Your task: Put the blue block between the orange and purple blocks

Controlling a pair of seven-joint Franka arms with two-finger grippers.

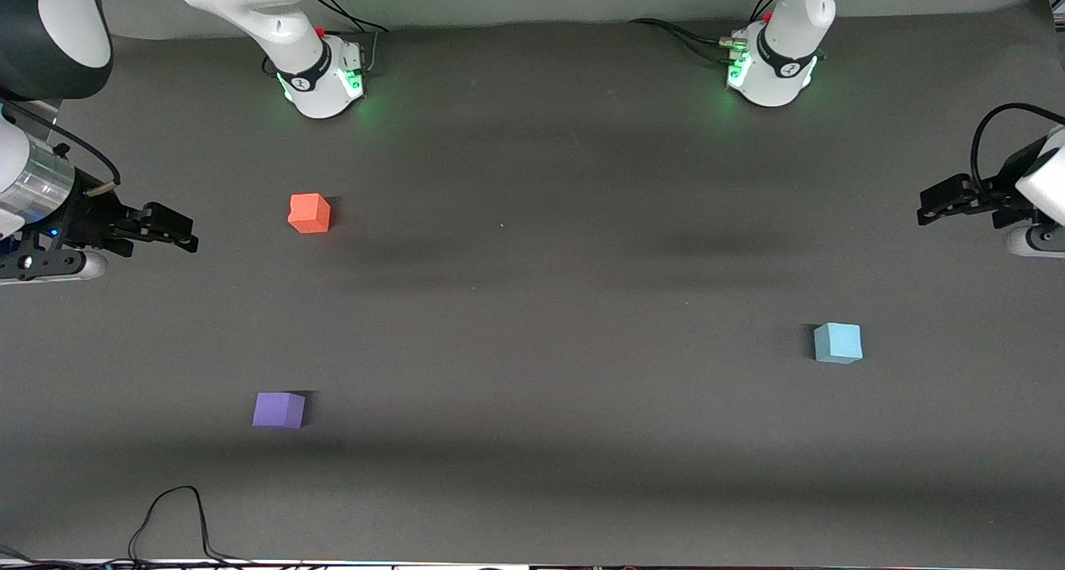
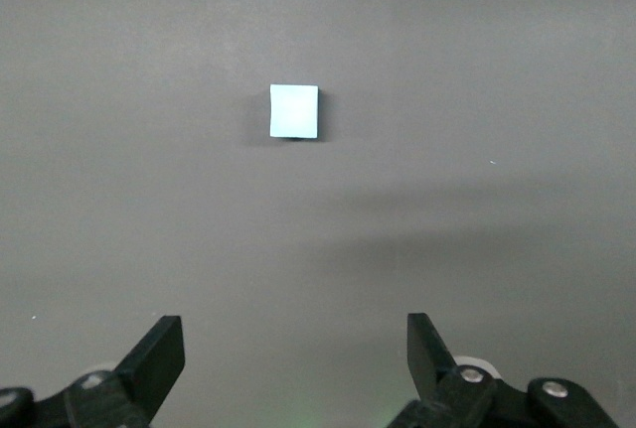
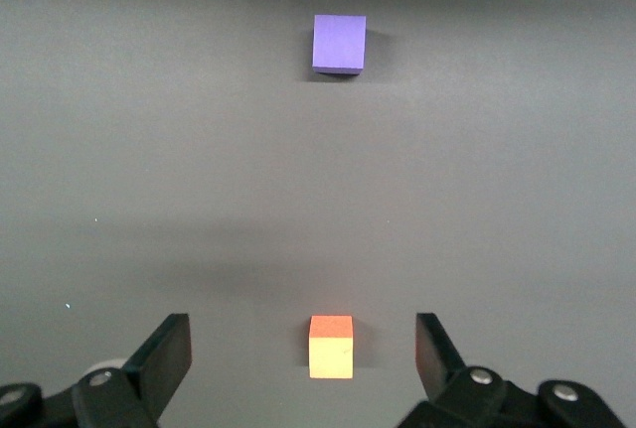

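Observation:
The pale blue block (image 1: pixel 837 342) sits on the dark table toward the left arm's end. It also shows in the left wrist view (image 2: pixel 294 111). The orange block (image 1: pixel 309 213) and the purple block (image 1: pixel 279 409) sit toward the right arm's end, the purple one nearer to the front camera. Both show in the right wrist view, orange (image 3: pixel 331 346) and purple (image 3: pixel 339 44). My left gripper (image 1: pixel 925 209) (image 2: pixel 295 344) is open and empty, up in the air at its end of the table. My right gripper (image 1: pixel 187 239) (image 3: pixel 303 341) is open and empty, up in the air beside the orange block.
The right arm's base (image 1: pixel 320 79) and the left arm's base (image 1: pixel 774 71) stand along the table's edge farthest from the front camera. A black cable (image 1: pixel 166 520) loops at the table's edge nearest to that camera, toward the right arm's end.

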